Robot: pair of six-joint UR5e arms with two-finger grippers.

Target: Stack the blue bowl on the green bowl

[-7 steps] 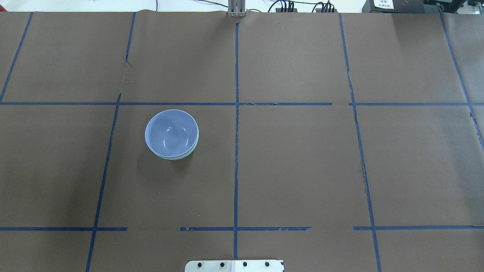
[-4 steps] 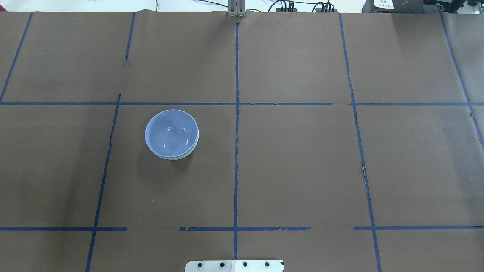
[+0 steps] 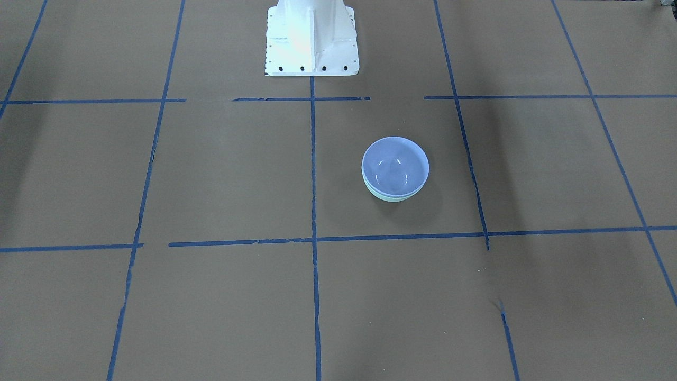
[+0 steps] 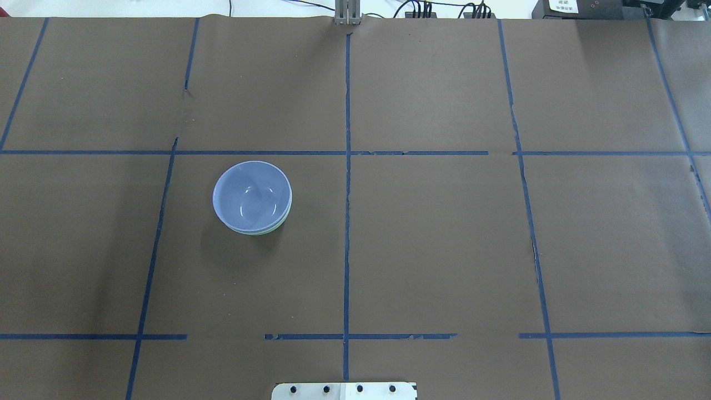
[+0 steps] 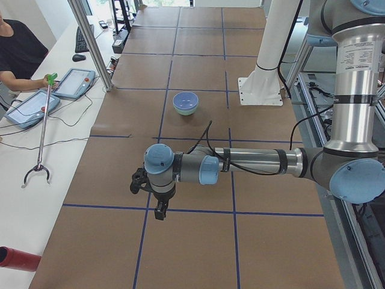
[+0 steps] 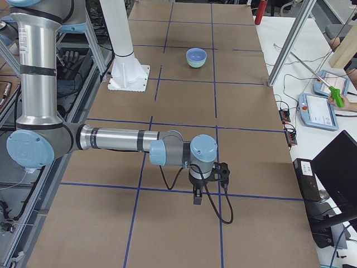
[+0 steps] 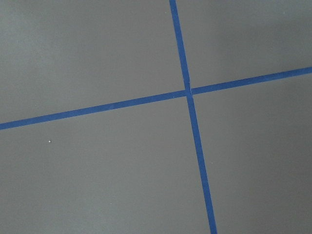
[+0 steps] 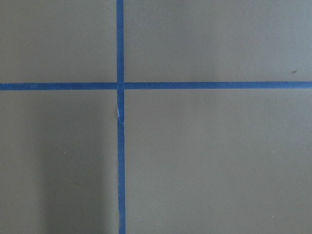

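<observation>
Under my wrist cameras: only brown paper and a blue tape cross (image 7: 188, 92), no fingers in shot. My left gripper (image 5: 160, 214) hangs over the table (image 4: 444, 250) at its left end, pointing down. My right gripper (image 6: 196, 199) does the same at the right end. Both show only in the side views, so I cannot tell if either is spread or pinched; nothing visible in either.

Farther in: the blue bowl (image 4: 253, 195) sits nested in the green bowl (image 3: 389, 197), upright, only a green sliver showing under the blue rim. The stack looks done to me. The pair lies inward from my left gripper, toward table centre, left of the middle tape line, so my left arm is nearer. Round, no long axis. It is well apart from every table edge, with bare paper all around.
</observation>
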